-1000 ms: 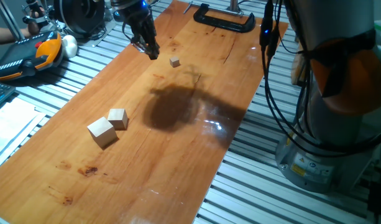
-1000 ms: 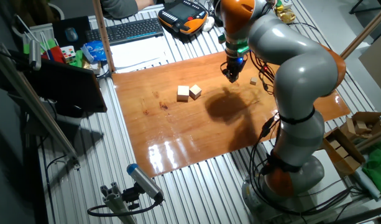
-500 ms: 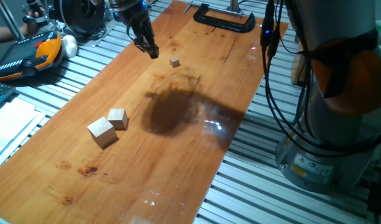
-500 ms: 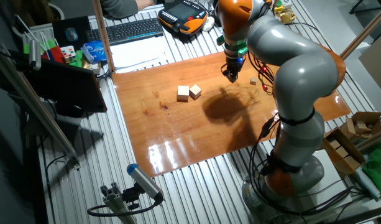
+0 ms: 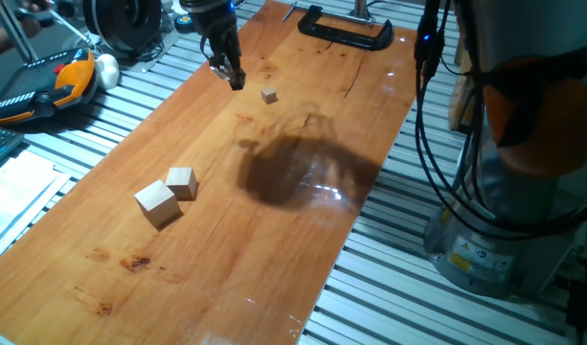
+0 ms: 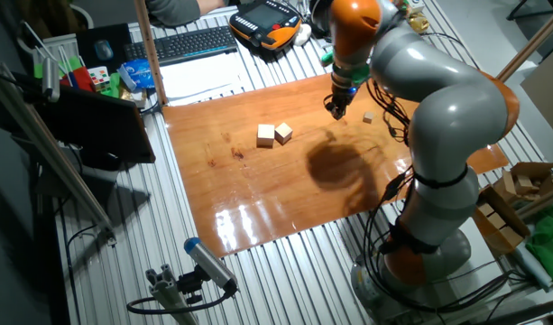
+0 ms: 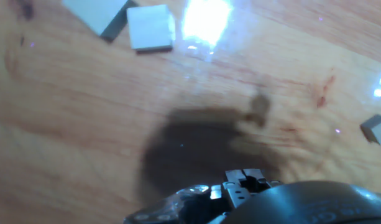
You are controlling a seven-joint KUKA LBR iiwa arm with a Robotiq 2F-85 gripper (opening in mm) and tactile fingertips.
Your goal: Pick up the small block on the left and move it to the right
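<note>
The gripper (image 5: 235,80) hung above the wooden tabletop (image 5: 274,240) with its fingers drawn close together and nothing between them. Compared with one second earlier it had shifted only slightly, while the arm (image 6: 438,108) behind it had swung over, so that its dark shadow (image 5: 293,172) on the wood had slid toward 3 o'clock in the one fixed view.

The small block (image 5: 268,95) lay on the wood just beside the fingertips, at about 4 o'clock from them, apart from them and not moved. In the hand view it showed only at the frame's 3 o'clock edge (image 7: 376,129), so the fingers were not yet lined up over it. By my judgement the approach was incomplete and the fingers would have to spread before any grasp.

The mid-sized cube (image 5: 182,181) and the largest cube (image 5: 156,203) sat touching, well apart from the gripper toward 7 o'clock.

Around the board ran slatted metal. A black clamp (image 5: 346,29) lay at 12 o'clock, an orange pendant (image 5: 44,86) at 9 o'clock, and in the other fixed view a keyboard (image 6: 195,41) beyond the board.
</note>
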